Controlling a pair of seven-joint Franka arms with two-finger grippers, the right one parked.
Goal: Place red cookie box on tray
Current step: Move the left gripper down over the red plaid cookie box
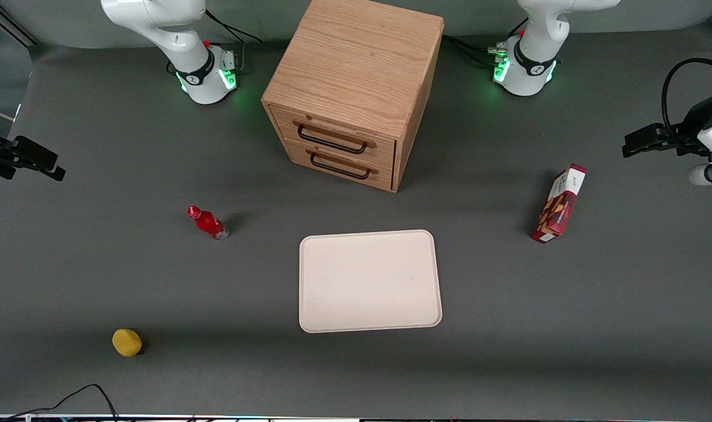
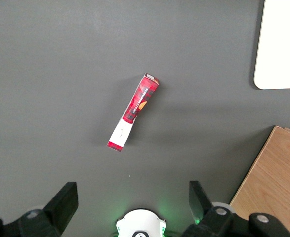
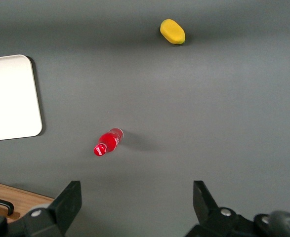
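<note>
Dark grey matte desk [image 1: 98,281] fills the front view. Light-oak two-drawer cabinet [image 1: 356,88] stands at upper centre, both drawers shut, black bar handles [image 1: 332,140]. Soft, even overhead light; faint shadows. Pale grey-green backdrop [image 1: 262,17] runs along the top edge.

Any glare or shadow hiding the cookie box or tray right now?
Front view: red cookie box and tray evenly lit, soft shadows only, no glare. Left wrist view: box sharp, faint shadow beside it; gripper hovers above with fingers open.
</note>
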